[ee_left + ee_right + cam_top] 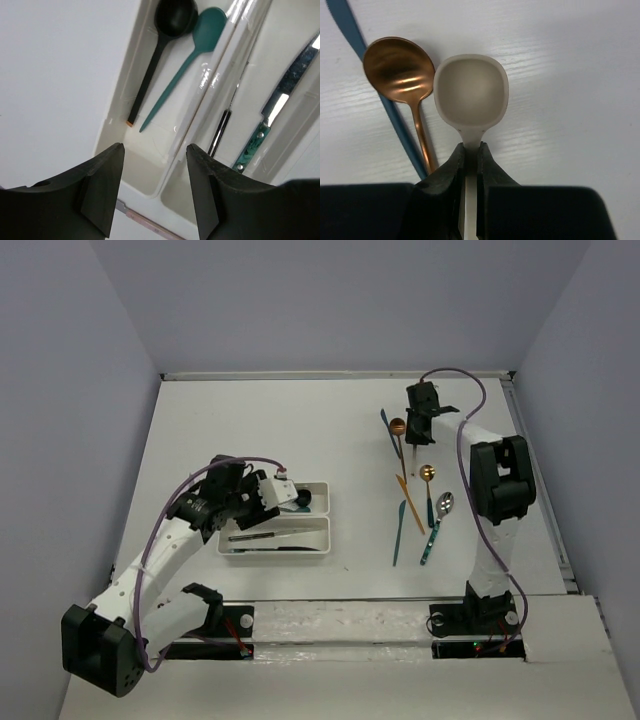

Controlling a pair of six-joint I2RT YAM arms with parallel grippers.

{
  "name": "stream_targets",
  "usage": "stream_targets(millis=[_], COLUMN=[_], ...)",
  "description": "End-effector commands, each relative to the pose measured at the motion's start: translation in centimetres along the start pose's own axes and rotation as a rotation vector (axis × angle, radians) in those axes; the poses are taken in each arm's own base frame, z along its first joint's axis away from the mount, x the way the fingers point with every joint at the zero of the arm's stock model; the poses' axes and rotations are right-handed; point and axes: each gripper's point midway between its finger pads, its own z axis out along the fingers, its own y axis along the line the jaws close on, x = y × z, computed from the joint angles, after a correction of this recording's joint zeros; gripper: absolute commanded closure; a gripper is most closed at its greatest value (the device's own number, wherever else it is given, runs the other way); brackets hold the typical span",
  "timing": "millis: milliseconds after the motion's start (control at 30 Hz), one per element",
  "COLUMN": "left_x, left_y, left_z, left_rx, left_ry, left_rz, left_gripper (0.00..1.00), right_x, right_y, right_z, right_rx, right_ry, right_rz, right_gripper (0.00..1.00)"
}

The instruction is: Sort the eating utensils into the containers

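while right claw point(471, 150) pinches one cream spoon point(471, 90) | trays point(145, 185): two

The cream spoon point(471, 90) is showing a matte, pale bowl, while the copper spoon point(399, 70) is gleaming with bright orange streaks — the dark blue knife point(350, 30) is looking plain and solid. The white tray point(150, 160) is taking on a faint ivory tint, and a black spoon point(172, 17) and a teal spoon point(207, 32) are contrasting against it. The green-handled knife point(252, 145) is displaying marbled veining, perhaps with silver rivets.
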Motion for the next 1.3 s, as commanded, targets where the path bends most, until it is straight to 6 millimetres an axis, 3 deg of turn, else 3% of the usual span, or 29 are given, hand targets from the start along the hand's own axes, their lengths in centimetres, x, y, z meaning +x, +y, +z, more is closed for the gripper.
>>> stream_targets(millis=[0,33,67,133,167,200,233,300,367,400,467,500,633,833,1033,1167,1267], left_x=[-3.9,-4.5,-5.8,-7.5,-8.7,-9.5,-11.0,-13.0,-15.0,-16.2,-17.6,-18.3,-19.2,-19.7,-18.5,-18.3,-18.2], left_y=[3.9,4.4,4.8,5.3,5.9,6.1,5.9,5.9,5.3,5.6,4.9,5.0,4.4,4.0,4.0,4.2,4.6], left_z=[-2.4,-2.7,-3.3,-3.8,-4.5,-4.8,-5.2,-6.2,-7.1,-7.8,-8.6,-9.0,-9.3,-8.4,-5.9,-5.1,-4.8], left_rx=[-0.146,-0.159,-0.162,-0.156,-0.167,-0.162,-0.133,-0.103,-0.043,-0.039,0.016,0.022,0.068,0.109,0.094,0.091,0.074], left_ry=[-0.097,-0.117,-0.155,-0.217,-0.254,-0.284,-0.341,-0.420,-0.502,-0.550,-0.616,-0.649,-0.691,-0.734,-0.681,-0.664,-0.657], left_rz=[-0.089,-0.107,-0.142,-0.178,-0.193,-0.208,-0.224,-0.247,-0.254,-0.257,-0.291,-0.290,-0.304,-0.344,-0.387,-0.400,-0.409], left_gripper=[0.35,0.35,0.35,0.35,0.35,0.35,0.35,0.35,0.34,0.34,0.34,0.33,0.29,0.24,0.25,0.29,0.42], right_x=[-7.4,-8.0,-8.8,-9.6,-10.7,-11.6,-9.9,-9.9,-9.2,-8.5,-6.6,-5.9,-3.6,-1.7,-1.5,-1.6,-1.6], right_y=[-0.6,-0.5,-0.2,2.4,3.0,4.4,7.0,9.2,11.3,13.4,15.6,17.5,20.4,23.9,24.9,24.8,25.4], right_z=[-8.0,-9.4,-12.4,-16.1,-20.0,-22.3,-23.8,-27.9,-30.1,-32.3,-33.5,-36.1,-37.4,-39.4,-39.6,-39.6,-39.8], right_rx=[-0.058,-0.083,-0.127,-0.238,-0.300,-0.364,-0.425,-0.533,-0.625,-0.727,-0.821,-0.899,-0.930,-0.981,-0.999,-1.005,-1.026], right_ry=[-0.208,-0.231,-0.280,-0.360,-0.444,-0.518,-0.527,-0.611,-0.622,-0.611,-0.584,-0.614,-0.613,-0.608,-0.600,-0.603,-0.596], right_rz=[0.085,0.112,0.157,0.175,0.191,0.216,0.192,0.228,0.259,0.314,0.331,0.345,0.340,0.320,0.323,0.341,0.337], right_gripper=[1.00,1.00,1.00,1.00,1.00,1.00,1.00,1.00,1.00,1.00,1.00,1.00,1.00,1.00,1.00,1.00,1.00])
